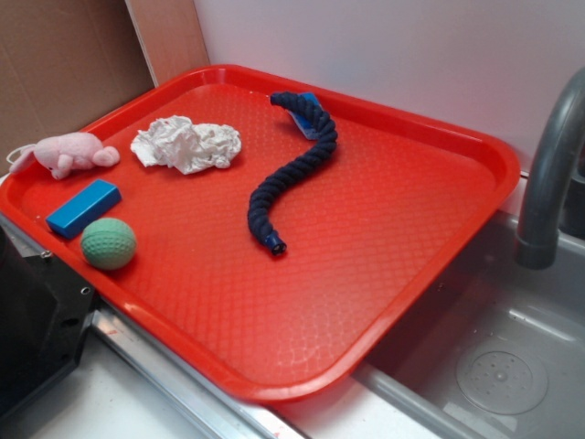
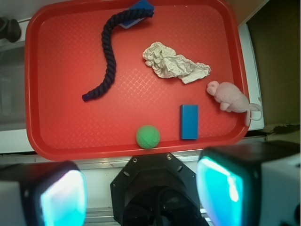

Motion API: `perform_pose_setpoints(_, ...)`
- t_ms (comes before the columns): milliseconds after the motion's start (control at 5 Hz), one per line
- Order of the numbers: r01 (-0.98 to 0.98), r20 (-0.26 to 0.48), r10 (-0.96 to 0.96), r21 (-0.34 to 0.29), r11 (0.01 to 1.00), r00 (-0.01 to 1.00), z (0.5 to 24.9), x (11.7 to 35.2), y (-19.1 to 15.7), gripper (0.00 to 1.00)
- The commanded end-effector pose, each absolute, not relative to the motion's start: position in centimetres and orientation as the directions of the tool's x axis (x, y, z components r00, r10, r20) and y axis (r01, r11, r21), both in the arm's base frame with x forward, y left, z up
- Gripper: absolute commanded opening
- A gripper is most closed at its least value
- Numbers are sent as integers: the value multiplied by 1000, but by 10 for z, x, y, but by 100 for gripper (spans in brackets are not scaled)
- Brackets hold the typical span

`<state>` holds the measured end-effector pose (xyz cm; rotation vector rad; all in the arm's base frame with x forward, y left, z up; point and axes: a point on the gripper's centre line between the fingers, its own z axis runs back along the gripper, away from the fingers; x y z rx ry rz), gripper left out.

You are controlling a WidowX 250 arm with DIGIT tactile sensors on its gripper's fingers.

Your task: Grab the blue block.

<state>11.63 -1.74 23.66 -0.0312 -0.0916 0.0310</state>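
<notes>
The blue block (image 1: 83, 208) (image 2: 189, 122) is a small bright blue slab lying flat near the left front edge of the red tray (image 1: 384, 238) (image 2: 61, 127), just beside a green ball (image 1: 108, 243) (image 2: 148, 136). In the wrist view my gripper (image 2: 141, 193) hangs high above the tray's near edge, off the tray, with the block ahead and slightly right. Its two fingers (image 2: 221, 188) stand far apart with nothing between them. The exterior view does not show the gripper.
A dark navy rope (image 1: 291, 174) (image 2: 106, 61) with a blue tag (image 2: 140, 10) snakes across the tray's middle. Crumpled white paper (image 1: 187, 144) (image 2: 176, 66) and a pink plush toy (image 1: 69, 153) (image 2: 230, 97) lie near the block. A sink (image 1: 494, 357) with a grey faucet (image 1: 548, 174) lies right.
</notes>
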Motion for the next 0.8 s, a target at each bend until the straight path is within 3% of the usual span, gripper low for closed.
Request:
perform_pose_setpoints(0, -30, 91, 32, -33, 999, 995, 237, 116, -17, 100)
perform_pose_setpoints(200, -161, 57, 163, -35, 986, 985, 187, 142, 25, 100)
perform_pose_setpoints(400, -245, 65, 249, -63, 967, 966, 136, 159, 50, 100)
perform_pose_setpoints(600, -292, 112, 300, -80, 953, 947, 102, 162, 70, 100)
